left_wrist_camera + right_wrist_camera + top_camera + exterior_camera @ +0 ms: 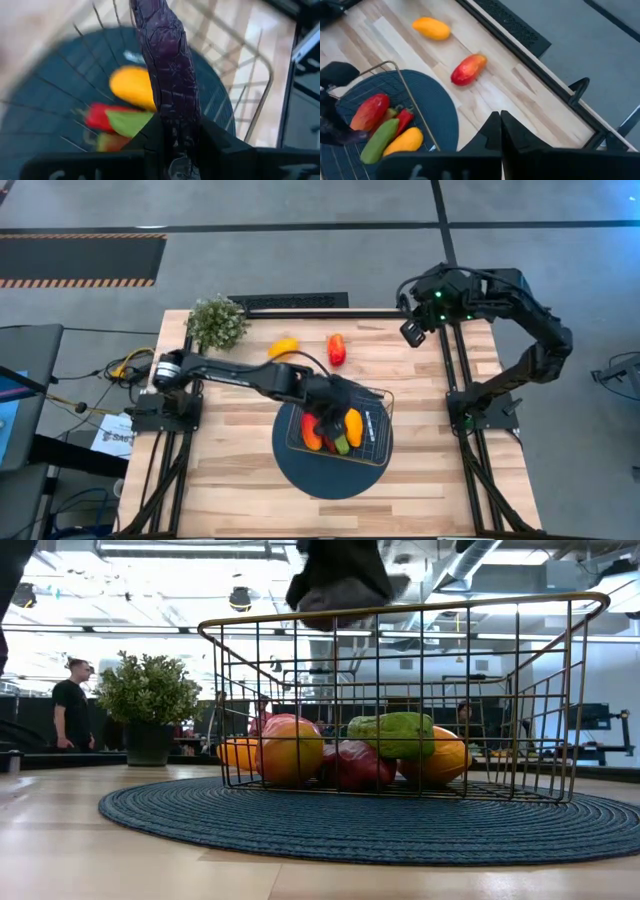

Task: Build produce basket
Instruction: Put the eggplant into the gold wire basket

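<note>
We see the left end effector (333, 402) hovering over the shallow rectangular wire-mesh basket (378, 442), pinching a dark purple wrinkled vegetable (167, 65) between its fingers. The basket sits on a round dark-blue woven mat (300, 465) near the table's (230, 490) middle and holds five pieces: a red-orange pepper (290, 748), two red ones (355, 764), a green one (400, 733) and an orange-yellow one (445, 758). Two more lie on the bare wood beyond: a yellow pepper (284, 347) and a red pepper (337, 349). A bushy green potted plant (216, 322) stands at the far left. The right end effector (414, 328) waits at the far right corner, fingers pressed together.
</note>
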Controlling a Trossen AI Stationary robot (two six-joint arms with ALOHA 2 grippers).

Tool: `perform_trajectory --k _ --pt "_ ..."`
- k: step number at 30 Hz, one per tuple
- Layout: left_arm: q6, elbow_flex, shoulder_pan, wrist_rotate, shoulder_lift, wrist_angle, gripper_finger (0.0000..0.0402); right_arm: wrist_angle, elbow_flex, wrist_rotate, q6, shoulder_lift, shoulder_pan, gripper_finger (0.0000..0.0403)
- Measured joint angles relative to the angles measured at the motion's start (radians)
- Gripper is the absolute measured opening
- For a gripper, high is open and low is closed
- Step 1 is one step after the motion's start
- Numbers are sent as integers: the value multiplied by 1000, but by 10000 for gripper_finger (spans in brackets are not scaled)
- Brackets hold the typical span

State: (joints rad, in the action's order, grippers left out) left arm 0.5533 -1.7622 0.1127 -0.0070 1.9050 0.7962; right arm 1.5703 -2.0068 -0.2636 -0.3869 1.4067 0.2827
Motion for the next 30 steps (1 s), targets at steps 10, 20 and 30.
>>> perform_trajectory --k 10,20,30 --pt "23 -2 -2 51 72 29 44 0 0 -1 6 47 -1 5" --pt "1 0 -2 36 130 114 44 -3 0 0 3 88 -1 6" --pt "-26 0 -1 71 176 126 44 -7 0 2 -7 79 -1 6"
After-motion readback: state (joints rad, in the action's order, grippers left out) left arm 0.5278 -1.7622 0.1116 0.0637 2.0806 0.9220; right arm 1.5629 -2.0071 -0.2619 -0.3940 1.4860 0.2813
